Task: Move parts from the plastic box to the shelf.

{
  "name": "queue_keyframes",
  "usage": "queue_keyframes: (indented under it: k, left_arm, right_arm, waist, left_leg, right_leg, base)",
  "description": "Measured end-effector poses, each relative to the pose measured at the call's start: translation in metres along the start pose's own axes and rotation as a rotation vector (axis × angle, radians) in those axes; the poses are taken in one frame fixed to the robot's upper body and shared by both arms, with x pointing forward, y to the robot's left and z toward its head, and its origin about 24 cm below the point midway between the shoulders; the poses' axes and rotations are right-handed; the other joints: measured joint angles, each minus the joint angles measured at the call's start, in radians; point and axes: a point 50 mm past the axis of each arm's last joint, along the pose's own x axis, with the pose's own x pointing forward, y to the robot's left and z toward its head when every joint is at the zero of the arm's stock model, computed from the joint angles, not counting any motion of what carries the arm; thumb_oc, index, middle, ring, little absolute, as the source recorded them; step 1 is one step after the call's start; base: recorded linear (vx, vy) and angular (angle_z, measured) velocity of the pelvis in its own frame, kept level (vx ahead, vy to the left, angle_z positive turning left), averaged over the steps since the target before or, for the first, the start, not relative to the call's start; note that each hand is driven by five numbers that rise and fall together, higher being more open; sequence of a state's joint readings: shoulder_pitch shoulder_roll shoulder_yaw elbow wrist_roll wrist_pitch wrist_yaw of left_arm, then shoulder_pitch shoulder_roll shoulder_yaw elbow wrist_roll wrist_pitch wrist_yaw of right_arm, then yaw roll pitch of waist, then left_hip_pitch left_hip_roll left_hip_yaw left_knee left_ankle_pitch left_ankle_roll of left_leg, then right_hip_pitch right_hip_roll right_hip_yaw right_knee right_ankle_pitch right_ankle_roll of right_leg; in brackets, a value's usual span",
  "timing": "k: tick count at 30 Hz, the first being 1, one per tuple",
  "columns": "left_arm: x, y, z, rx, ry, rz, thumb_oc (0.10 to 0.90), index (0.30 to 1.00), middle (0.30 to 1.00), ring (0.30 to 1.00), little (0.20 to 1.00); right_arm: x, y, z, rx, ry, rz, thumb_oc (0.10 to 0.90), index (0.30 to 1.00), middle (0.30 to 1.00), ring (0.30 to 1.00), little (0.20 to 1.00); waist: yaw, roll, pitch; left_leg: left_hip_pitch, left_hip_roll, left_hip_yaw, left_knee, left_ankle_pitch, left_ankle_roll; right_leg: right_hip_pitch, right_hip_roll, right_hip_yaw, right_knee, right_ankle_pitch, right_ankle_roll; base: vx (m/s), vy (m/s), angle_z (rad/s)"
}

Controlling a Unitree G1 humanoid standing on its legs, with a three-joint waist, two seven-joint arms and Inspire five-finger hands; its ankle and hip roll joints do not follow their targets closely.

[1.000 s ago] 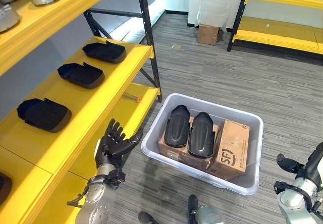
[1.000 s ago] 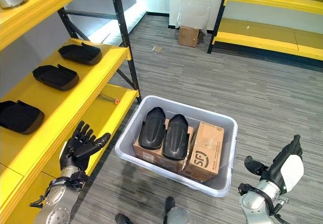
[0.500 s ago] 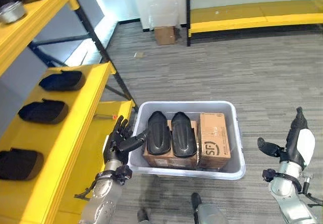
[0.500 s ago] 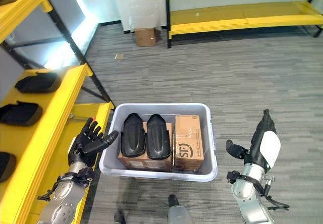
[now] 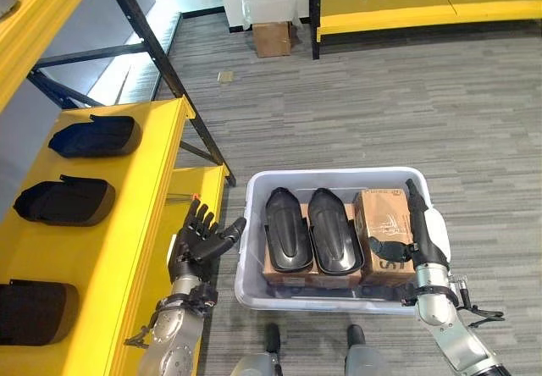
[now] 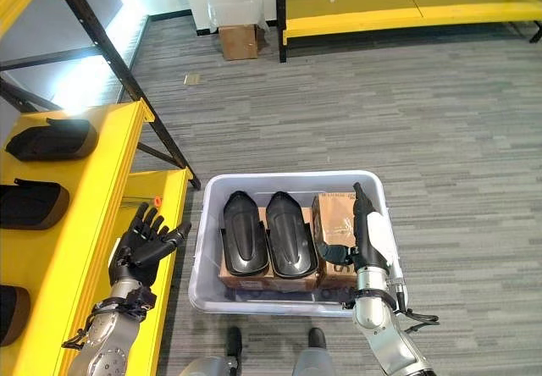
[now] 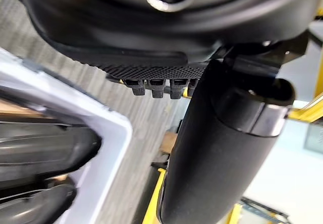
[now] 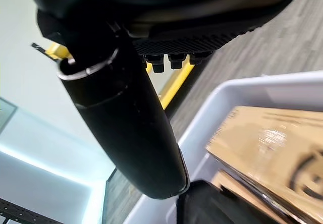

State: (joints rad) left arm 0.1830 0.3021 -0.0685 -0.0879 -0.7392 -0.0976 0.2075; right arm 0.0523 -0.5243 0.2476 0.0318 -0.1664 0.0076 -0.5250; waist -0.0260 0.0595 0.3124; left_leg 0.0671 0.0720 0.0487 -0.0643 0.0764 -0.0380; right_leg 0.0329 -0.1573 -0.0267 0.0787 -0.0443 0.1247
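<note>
Left eye view shows the plastic box (image 5: pixel 254 283) on the carpet beside the yellow shelf (image 5: pixel 152 181), with two black moulded parts (image 5: pixel 288 228) lying side by side on a cardboard box (image 5: pixel 385 236) inside it; three more parts (image 5: pixel 61 200) already sit on the shelf. The left hand (image 5: pixel 199 242) hangs just outside the box's near-left wall, fingers spread and straight, holding nothing; the right hand (image 5: pixel 419 232) stands upright over the box's right side, fingers straight, thumb out toward the carton, also empty. Right eye view gives the same layout: the right hand (image 6: pixel 366 228) sits above the carton, its thumb tip right beside the nearer part. For a clean pick, I judge each hand should come in from the outer long edge of its nearer part, so thumb and fingers can close across the narrow width rather than the slippery domed top. Left wrist view shows the thumb (image 7: pixel 217 148) extended past the box's white rim (image 7: pixel 108 128), nothing gripped. Right wrist view shows the thumb (image 8: pixel 126 118) straight above the carton (image 8: pixel 262 143), nothing gripped.
</note>
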Motion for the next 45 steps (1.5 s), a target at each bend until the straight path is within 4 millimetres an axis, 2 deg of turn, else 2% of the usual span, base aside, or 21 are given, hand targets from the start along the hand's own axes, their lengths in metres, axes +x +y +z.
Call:
queue_keyframes:
  k: [2,7,13,18,20,21,22,25,29,33,41,45]
  left_arm:
    - [0.0,0.0,0.001,0.0,-0.002,-0.001,0.9,1.0,1.0,1.0,1.0]
    - [-0.001,0.003,-0.001,0.014,0.014,0.001,0.9,1.0,1.0,1.0,1.0]
    - [-0.001,0.005,0.0,0.037,0.029,-0.023,0.9,1.0,1.0,1.0,1.0]
    - [-0.002,0.004,0.0,0.043,0.041,-0.046,0.9,1.0,1.0,1.0,1.0]
    - [-0.004,0.006,-0.003,0.048,0.065,-0.047,0.9,1.0,1.0,1.0,1.0]
    - [-0.005,0.008,-0.005,0.051,0.08,-0.046,0.9,1.0,1.0,1.0,1.0]
    - [-0.006,0.008,-0.006,0.051,0.086,-0.049,0.9,1.0,1.0,1.0,1.0]
    - [-0.005,0.008,-0.006,0.052,0.09,-0.051,0.9,1.0,1.0,1.0,1.0]
    - [-0.004,0.005,-0.005,0.055,0.088,-0.075,0.9,1.0,1.0,1.0,1.0]
    - [-0.002,0.0,-0.005,0.057,0.087,-0.097,0.9,1.0,1.0,1.0,1.0]
    - [0.009,-0.014,0.002,0.058,0.056,-0.146,0.9,1.0,1.0,1.0,1.0]
    - [0.014,-0.024,0.012,0.079,0.021,-0.176,0.9,1.0,1.0,1.0,1.0]
  right_arm:
    - [0.005,-0.004,0.003,0.004,-0.011,-0.023,0.9,1.0,1.0,1.0,1.0]
    - [0.01,-0.008,0.006,-0.034,-0.043,-0.045,0.9,1.0,1.0,1.0,1.0]
    - [0.011,-0.013,0.007,-0.11,-0.081,-0.043,0.9,1.0,1.0,1.0,1.0]
    - [0.023,-0.046,0.01,-0.214,-0.137,-0.115,0.9,1.0,1.0,1.0,1.0]
    - [0.027,-0.057,0.017,-0.217,-0.169,-0.147,0.9,1.0,1.0,1.0,1.0]
    - [0.03,-0.061,0.028,-0.212,-0.218,-0.147,0.9,1.0,1.0,1.0,1.0]
    - [0.032,-0.059,0.041,-0.199,-0.273,-0.112,0.9,1.0,1.0,1.0,1.0]
    - [0.031,-0.047,0.061,-0.15,-0.335,0.012,0.9,1.0,1.0,1.0,1.0]
    - [0.025,-0.024,0.06,-0.141,-0.321,0.188,0.9,1.0,1.0,1.0,1.0]
    - [0.018,-0.003,0.059,-0.118,-0.29,0.28,0.9,1.0,1.0,1.0,1.0]
    - [0.024,0.002,0.062,-0.118,-0.245,0.326,0.9,1.0,1.0,1.0,1.0]
    - [0.022,0.01,0.058,-0.127,-0.192,0.394,0.9,1.0,1.0,1.0,1.0]
  waist:
    - [-0.001,-0.002,0.0]
    - [0.0,-0.03,-0.003]
    - [0.003,-0.033,-0.003]
    - [0.005,-0.036,-0.002]
    - [0.003,-0.037,-0.002]
    - [0.001,-0.037,-0.002]
    - [0.004,-0.036,-0.003]
    - [0.006,-0.034,-0.002]
    - [0.015,-0.031,-0.001]
    - [0.029,-0.023,0.006]
    - [0.028,0.008,0.07]
    - [0.025,0.01,0.138]
  left_leg:
    - [0.011,0.009,0.003,-0.017,-0.009,-0.004]
    - [0.007,0.017,0.007,-0.017,-0.009,-0.006]
    - [0.002,0.035,0.017,-0.017,-0.004,-0.015]
    - [-0.016,0.053,0.017,-0.017,0.004,-0.027]
    - [-0.017,0.058,0.017,-0.017,0.005,-0.029]
    - [-0.02,0.063,0.018,-0.017,0.007,-0.031]
    - [-0.031,0.066,0.016,-0.017,0.009,-0.033]
    - [-0.057,0.065,0.014,-0.017,0.015,-0.036]
    - [-0.073,0.062,0.004,-0.017,0.017,-0.038]
    - [-0.088,0.062,0.003,-0.017,0.02,-0.038]
    - [-0.115,0.059,0.005,-0.017,0.029,-0.04]
    - [-0.139,0.058,0.005,-0.016,0.038,-0.039]
  right_leg:
    - [0.029,0.01,-0.01,-0.046,0.022,-0.001]
    - [0.049,0.018,-0.008,-0.113,0.061,-0.006]
    - [0.069,0.031,-0.007,-0.164,0.097,-0.012]
    - [0.051,0.049,-0.008,-0.164,0.105,-0.024]
    - [0.048,0.055,-0.007,-0.164,0.107,-0.027]
    - [0.044,0.06,-0.007,-0.164,0.109,-0.029]
    - [0.034,0.064,-0.009,-0.164,0.11,-0.031]
    - [0.009,0.064,-0.009,-0.163,0.116,-0.032]
    - [-0.002,0.063,-0.016,-0.163,0.116,-0.032]
    - [-0.018,0.064,-0.016,-0.163,0.118,-0.031]
    - [-0.059,0.064,-0.01,-0.142,0.119,-0.031]
    - [-0.098,0.068,-0.006,-0.114,0.118,-0.031]
  base:
    - [0.03,0.022,0.05]
    - [0.02,-0.014,-0.04]
    - [0.02,-0.048,-0.04]
    - [0.04,-0.051,-0.01]
    - [0.02,-0.02,-0.04]
    - [0.0,0.0,0.0]
    - [0.0,0.0,0.0]
    - [-0.01,0.001,0.01]
    - [-0.05,-0.008,0.06]
    - [0.0,0.0,0.0]
    - [-0.05,0.013,-0.02]
    - [-0.07,0.009,-0.05]
